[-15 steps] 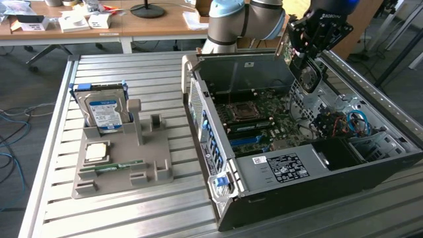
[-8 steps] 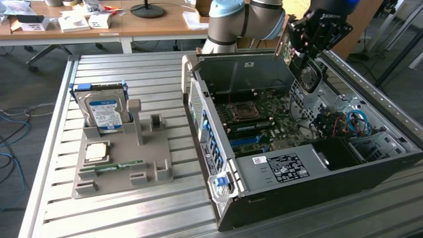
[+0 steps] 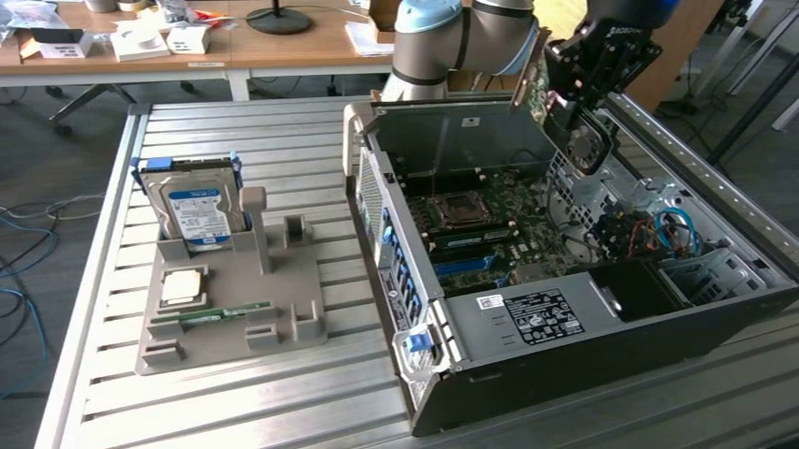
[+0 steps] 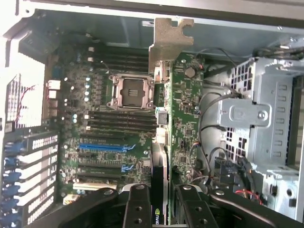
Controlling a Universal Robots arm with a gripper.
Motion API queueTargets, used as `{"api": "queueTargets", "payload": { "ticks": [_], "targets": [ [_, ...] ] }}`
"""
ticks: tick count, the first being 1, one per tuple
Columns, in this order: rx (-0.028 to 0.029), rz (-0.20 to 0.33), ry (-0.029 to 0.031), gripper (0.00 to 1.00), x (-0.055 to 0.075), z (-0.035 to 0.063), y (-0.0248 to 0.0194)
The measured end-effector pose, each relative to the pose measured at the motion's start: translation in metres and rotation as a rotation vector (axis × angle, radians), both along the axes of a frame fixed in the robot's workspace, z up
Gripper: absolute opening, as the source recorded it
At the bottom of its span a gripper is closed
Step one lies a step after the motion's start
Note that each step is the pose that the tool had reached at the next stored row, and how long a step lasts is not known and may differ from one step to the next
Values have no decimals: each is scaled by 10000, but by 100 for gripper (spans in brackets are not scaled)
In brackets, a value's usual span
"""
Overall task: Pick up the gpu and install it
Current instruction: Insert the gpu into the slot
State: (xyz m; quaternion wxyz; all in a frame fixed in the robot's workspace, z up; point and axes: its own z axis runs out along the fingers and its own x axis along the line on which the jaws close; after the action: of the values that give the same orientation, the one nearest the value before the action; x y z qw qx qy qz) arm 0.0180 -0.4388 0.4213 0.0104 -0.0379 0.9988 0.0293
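Note:
My gripper (image 3: 578,98) hangs over the far right part of the open computer case (image 3: 374,201) and is shut on the gpu (image 3: 585,142). The card hangs on edge below the fingers, and its round fan faces the exterior view's front. In the wrist view the gpu (image 4: 183,118) is seen edge-on, a green-brown board ending in a silver bracket (image 4: 168,40). It hovers above the motherboard (image 4: 95,118), near the case's drive cage. The black fingers (image 4: 137,206) clamp it on both sides, and my gripper (image 4: 164,209) stands high above the motherboard.
A blue slot (image 4: 107,147) and the bare CPU socket (image 4: 130,90) lie on the motherboard. A metal drive cage (image 4: 256,114) with cables flanks the card. On the table's left a grey fixture (image 3: 299,318) holds a hard drive (image 3: 200,210), a chip (image 3: 183,285) and a memory stick (image 3: 212,313).

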Motion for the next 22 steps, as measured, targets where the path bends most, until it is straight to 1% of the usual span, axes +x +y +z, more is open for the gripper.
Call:
{"api": "queueTargets", "payload": {
  "ticks": [9, 22],
  "targets": [
    [-5, 1365, 0, 26, -5, -1, 0],
    [-14, 3631, 0, 26, -6, -4, 0]
  ]
}}
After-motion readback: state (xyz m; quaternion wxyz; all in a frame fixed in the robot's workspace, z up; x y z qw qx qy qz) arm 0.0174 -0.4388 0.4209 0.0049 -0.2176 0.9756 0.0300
